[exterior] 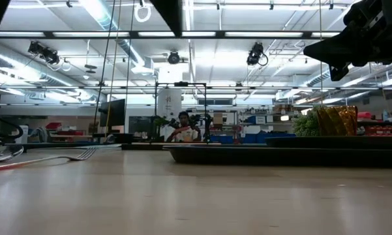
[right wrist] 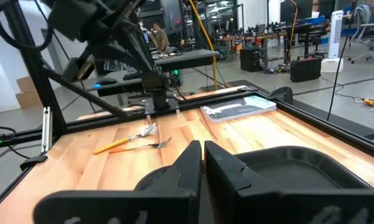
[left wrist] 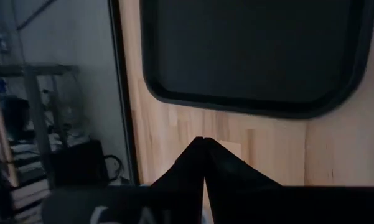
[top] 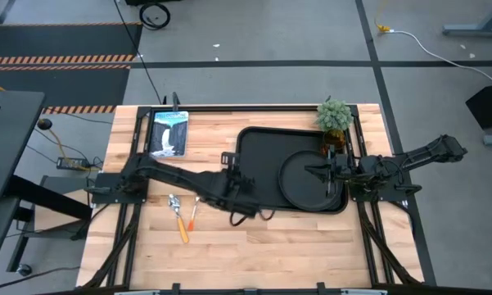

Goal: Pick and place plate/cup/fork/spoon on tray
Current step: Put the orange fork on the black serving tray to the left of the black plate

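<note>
The black tray [top: 262, 147] lies at the table's right middle, and the round black plate [top: 299, 190] lies flat in its right half. The amber cup [exterior: 339, 120] stands beside the plant, in the tray's far right corner. The fork [top: 193, 213] and the spoon [top: 174, 202], both orange-handled, lie on the wood left of the tray; they also show in the right wrist view, the fork [right wrist: 161, 143] and the spoon [right wrist: 149, 129]. My left gripper [top: 247, 205] is shut and empty above the tray's near left corner. My right gripper [top: 321, 174] is shut and empty above the plate.
A potted plant [top: 334, 115] stands at the tray's far right corner. A flat picture panel [top: 168, 131] lies at the table's far left. Bare wood runs along the near edge [top: 270, 254]. A person [exterior: 181, 129] sits far behind the table.
</note>
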### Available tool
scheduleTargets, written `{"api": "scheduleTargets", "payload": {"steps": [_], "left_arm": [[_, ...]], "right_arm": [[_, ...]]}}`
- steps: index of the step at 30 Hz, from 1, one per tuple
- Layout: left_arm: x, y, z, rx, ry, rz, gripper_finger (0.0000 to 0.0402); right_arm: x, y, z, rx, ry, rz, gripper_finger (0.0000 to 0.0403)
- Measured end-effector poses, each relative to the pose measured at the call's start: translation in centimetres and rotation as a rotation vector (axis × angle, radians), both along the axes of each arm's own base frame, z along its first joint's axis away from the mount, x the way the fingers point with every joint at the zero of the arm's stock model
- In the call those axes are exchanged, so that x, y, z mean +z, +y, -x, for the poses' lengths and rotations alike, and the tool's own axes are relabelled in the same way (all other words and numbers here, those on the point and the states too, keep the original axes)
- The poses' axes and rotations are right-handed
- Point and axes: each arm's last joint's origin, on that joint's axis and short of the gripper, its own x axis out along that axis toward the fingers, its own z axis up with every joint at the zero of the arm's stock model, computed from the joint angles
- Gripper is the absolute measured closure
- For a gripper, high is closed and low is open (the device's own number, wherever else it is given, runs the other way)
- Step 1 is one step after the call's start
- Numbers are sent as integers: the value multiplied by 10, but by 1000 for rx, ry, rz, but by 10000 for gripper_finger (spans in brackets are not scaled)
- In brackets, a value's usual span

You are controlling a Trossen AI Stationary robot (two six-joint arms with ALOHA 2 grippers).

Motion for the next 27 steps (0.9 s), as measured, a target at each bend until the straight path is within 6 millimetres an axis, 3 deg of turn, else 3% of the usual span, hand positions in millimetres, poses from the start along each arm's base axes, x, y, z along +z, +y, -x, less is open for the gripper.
{"api": "scheduleTargets", "payload": {"steps": [4, 10, 14, 22, 27], "left_arm": [[-12, -8, 22, -43, 55, -84, 394], [-52, -7, 71, -15, 49, -145, 385], [-71, 0, 108, 51, -15, -90, 388], [-90, 22, 187, 261, -219, 14, 393], [-98, 38, 220, 464, -418, 294, 393]], "right_arm": [[1, 0, 0, 0, -6, -1, 376], [1, 0, 0, 0, -13, -3, 376], [1, 0, 0, 0, -14, -3, 376], [2, 0, 0, 0, -16, -4, 376], [2, 0, 0, 0, -15, -4, 376]]}}
